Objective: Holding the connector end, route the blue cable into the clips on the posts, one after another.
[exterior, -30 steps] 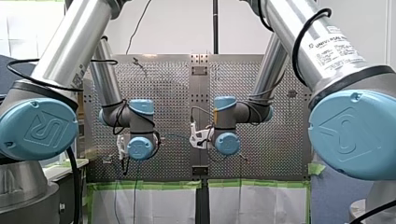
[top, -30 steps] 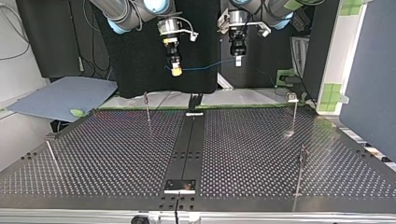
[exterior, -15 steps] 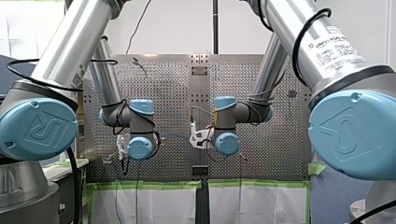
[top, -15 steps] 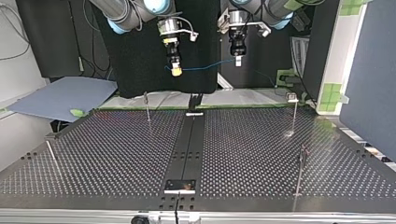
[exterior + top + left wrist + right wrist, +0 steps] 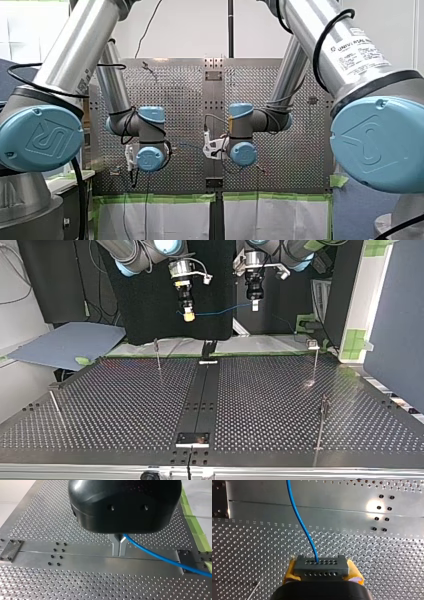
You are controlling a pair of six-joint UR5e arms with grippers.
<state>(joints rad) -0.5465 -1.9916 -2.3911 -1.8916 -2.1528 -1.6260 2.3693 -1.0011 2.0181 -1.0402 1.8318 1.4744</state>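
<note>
A: While my right claw (image 5: pixel 322 571) clamps the grey connector (image 5: pixel 321 565) between its yellow pads (image 5: pixel 291 570), where is the blue cable (image 5: pixel 303 527)?

B: It leaves the connector and runs across to my left claw (image 5: pixel 119 549), whose metal fingers (image 5: pixel 115 546) are pinched together on it. Both claws hang above the perforated counter (image 5: pixel 125 405), well apart from the thin posts (image 5: pixel 158 354), the cable stretched in the air between them.

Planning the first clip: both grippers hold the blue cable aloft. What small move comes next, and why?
Probably lower both together toward the post nearest my right gripper: the blue cable spans from the connector it holds to my left gripper, above all posts.
</note>
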